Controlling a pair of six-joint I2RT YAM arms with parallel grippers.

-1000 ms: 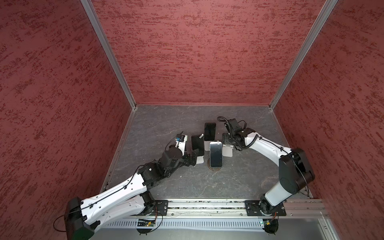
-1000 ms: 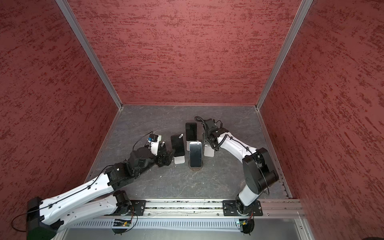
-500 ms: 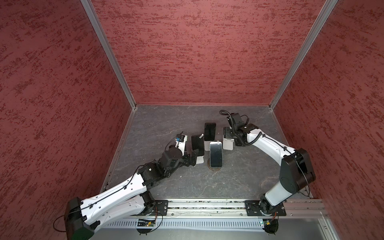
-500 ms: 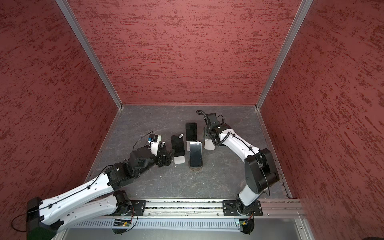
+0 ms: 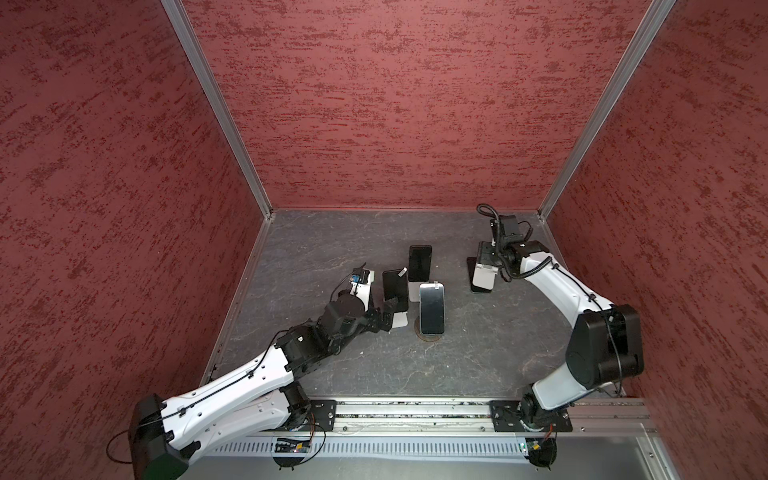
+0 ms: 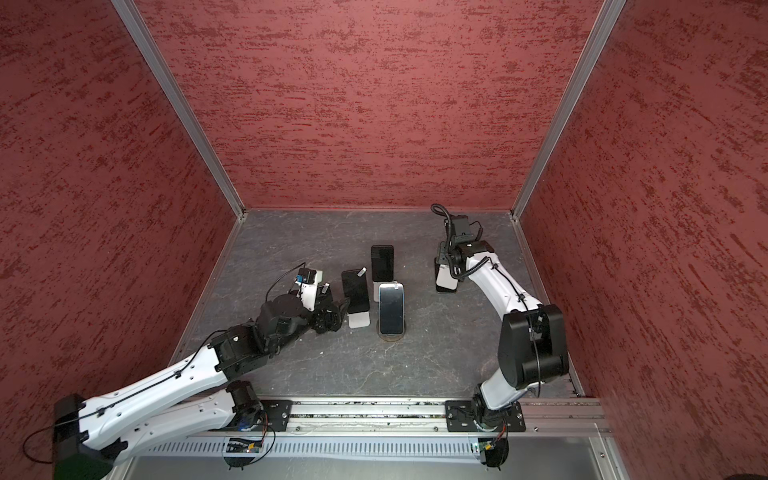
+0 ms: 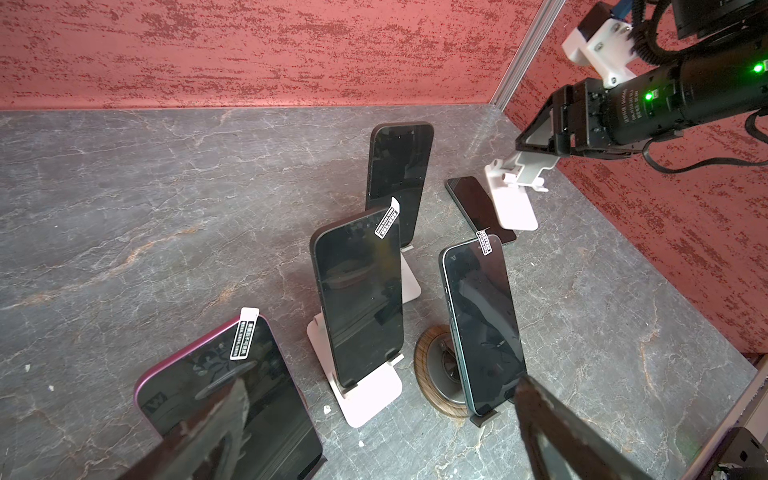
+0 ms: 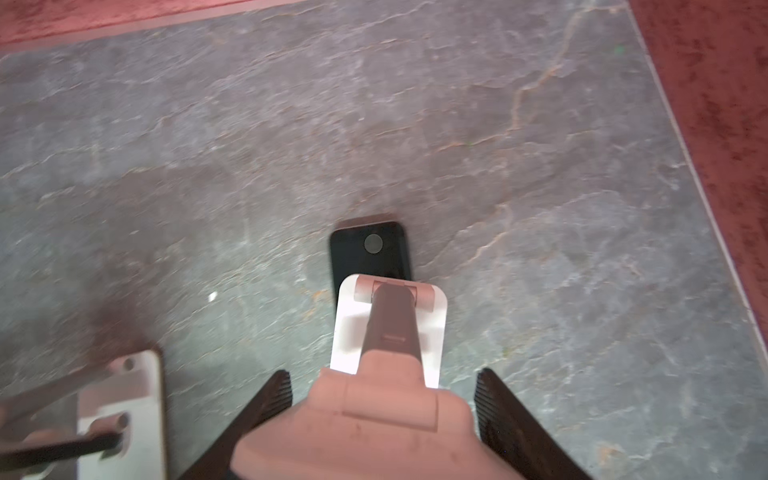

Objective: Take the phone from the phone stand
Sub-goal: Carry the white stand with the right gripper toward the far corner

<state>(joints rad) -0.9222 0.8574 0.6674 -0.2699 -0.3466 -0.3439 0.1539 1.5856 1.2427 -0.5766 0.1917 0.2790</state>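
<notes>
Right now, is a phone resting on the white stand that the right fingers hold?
No, the white stand in the right fingers is empty; a black phone lies flat on the floor below it.

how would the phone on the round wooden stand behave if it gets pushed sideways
Probably tips easily: the phone stands tall and nearly upright, seemingly resting on a small lip at the bottom of the round wooden stand. Its glossy glass face likely slips in a grip. It looks stiff, so it should move as one piece.
</notes>
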